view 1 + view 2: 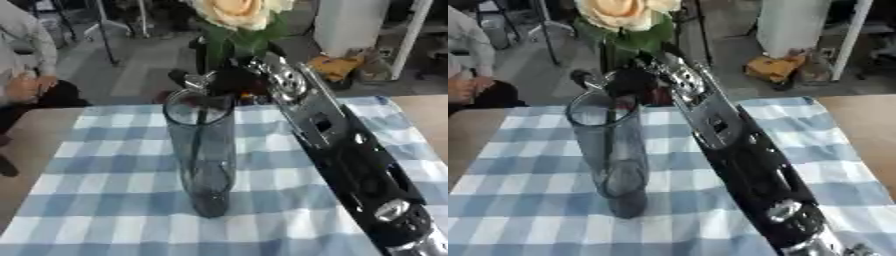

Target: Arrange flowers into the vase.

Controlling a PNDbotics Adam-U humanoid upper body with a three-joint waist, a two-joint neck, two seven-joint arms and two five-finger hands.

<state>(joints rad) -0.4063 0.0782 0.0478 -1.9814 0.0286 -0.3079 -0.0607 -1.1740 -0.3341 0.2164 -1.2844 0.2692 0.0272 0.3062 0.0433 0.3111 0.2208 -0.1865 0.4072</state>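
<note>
The tabletop fills most of what I see, pale wood at its left and right edges, with a blue-and-white checked cloth spread down its middle from the far edge to the near edge. My right arm is the next biggest thing: black with silver joints, it comes in from the near right corner and runs diagonally across the cloth toward the far middle. A clear, grey-tinted glass vase stands upright on the cloth near the centre, just left of the arm, its round mouth open toward me. At the end of the arm my right hand sits right above and behind the vase's rim, and its fingers look curled around the green stem of a flower, a cream-yellow rose whose bloom is up at the far edge of my view, above the hand, with green leaves just below it. The stem runs down from the hand into the mouth of the vase, and I can follow it as a dark line inside the upper part of the glass; I cannot tell how far down it reaches. My left hand does not show in either view.
</note>
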